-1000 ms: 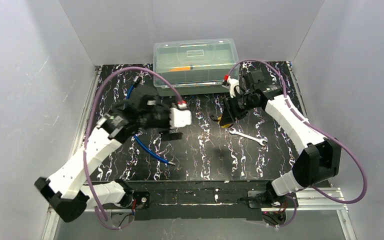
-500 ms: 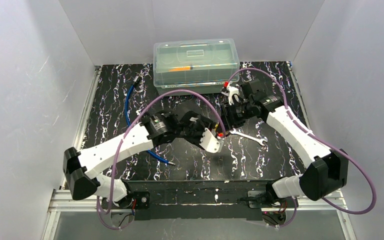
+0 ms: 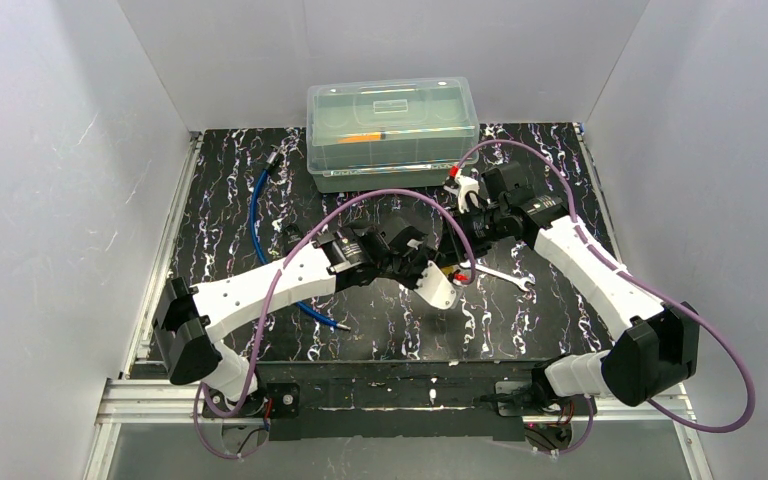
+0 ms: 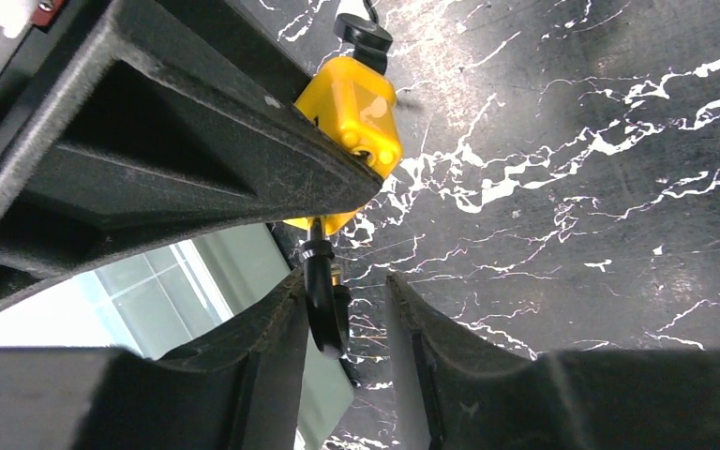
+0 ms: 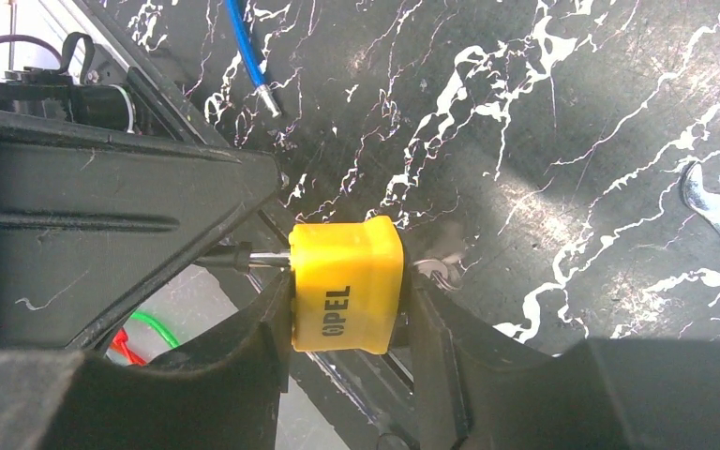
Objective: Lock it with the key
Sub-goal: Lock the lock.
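From above, you see both arms meeting over the middle of the black marbled table (image 3: 400, 330), the left gripper (image 3: 440, 262) and right gripper (image 3: 460, 243) nose to nose. A silver wrench (image 3: 500, 274) lies just to their right and a clear lidded box (image 3: 392, 135) sits at the far edge. What lies between the fingers is too hidden there to make out. In your left wrist view, the yellow padlock (image 4: 352, 108) hangs above the table. The key (image 4: 326, 300) sticks out of its lower face, a short silvery shaft ending in a black head. Your left fingers (image 4: 277, 356) stand either side of that head, one against it and a gap on the other side, so these jaws are not clamped. In your right wrist view, your right jaws are clenched on the padlock's two flanks, holding it clear of the table. The key's shaft and black head poke out of its left face, and the wrench's open end shows at the right edge.
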`<state>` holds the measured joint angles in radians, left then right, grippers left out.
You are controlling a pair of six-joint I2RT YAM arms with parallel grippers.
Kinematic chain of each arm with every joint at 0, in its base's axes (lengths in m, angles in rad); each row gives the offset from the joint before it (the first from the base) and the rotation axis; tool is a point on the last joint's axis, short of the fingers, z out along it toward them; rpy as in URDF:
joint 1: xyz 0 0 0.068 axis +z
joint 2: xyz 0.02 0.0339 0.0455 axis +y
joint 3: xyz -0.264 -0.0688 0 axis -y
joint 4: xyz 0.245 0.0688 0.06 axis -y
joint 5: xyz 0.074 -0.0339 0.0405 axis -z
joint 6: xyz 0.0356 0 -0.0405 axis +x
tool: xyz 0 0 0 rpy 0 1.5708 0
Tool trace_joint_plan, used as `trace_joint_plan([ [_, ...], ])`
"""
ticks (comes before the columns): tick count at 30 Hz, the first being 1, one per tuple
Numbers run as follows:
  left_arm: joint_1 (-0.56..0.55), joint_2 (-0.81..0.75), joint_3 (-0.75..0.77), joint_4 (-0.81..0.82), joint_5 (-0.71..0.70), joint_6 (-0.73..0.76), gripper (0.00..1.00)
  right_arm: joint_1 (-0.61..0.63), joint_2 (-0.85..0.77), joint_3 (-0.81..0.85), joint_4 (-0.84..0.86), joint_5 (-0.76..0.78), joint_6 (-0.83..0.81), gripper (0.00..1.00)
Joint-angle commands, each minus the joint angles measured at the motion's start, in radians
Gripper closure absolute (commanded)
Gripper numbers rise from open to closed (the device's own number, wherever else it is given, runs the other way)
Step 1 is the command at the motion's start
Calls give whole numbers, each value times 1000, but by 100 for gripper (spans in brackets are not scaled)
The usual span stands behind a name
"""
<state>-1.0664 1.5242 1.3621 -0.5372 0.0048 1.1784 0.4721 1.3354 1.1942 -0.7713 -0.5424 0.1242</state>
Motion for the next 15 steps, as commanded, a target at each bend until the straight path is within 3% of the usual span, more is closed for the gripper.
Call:
trace_joint_plan([
  [1, -11, -25, 32, 8, 9, -1, 69, 5, -30, 8, 50, -29, 21, 99],
  [6, -23, -20, 34, 5, 24, -34, 74, 5, -29, 14, 52, -28, 28, 99],
  [12, -28, -14, 43, 7, -4, -84, 97, 5, -30, 7, 52, -18, 26, 99],
  [15, -27, -27, 38, 12, -33, -108, 100, 5, -36, 6, 56, -24, 22, 98],
])
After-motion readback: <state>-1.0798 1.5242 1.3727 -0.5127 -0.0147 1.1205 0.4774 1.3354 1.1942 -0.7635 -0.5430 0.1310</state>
